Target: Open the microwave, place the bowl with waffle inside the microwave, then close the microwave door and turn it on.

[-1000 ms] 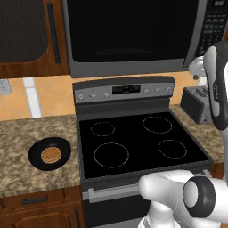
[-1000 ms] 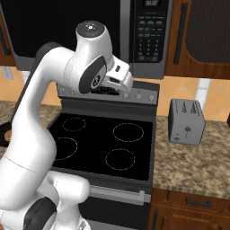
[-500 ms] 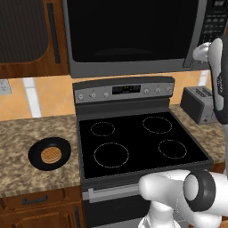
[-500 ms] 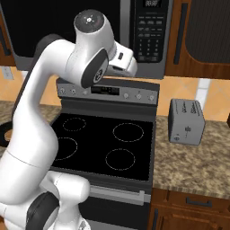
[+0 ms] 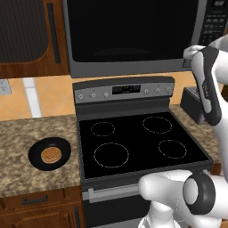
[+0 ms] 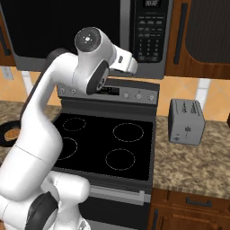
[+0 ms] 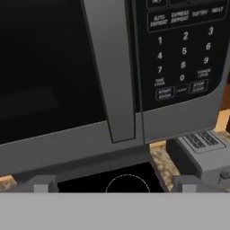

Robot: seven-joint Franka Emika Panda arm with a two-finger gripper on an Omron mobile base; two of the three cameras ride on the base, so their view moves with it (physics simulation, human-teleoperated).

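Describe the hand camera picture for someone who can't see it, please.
Close view of the closed microwave door, its grey vertical handle near the middle, with the number keypad to its right. Below sit a black stove top and a grey toaster; the open tool points at the handle.

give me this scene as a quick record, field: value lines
microwave door: shut, handle facing the hand camera
keypad: right of the handle
gripper: open, empty, raised in front of the microwave
bowl: on the counter left of the stove
waffle: lying in the bowl
toaster: on the counter right of the stove
task stage: door not yet opened
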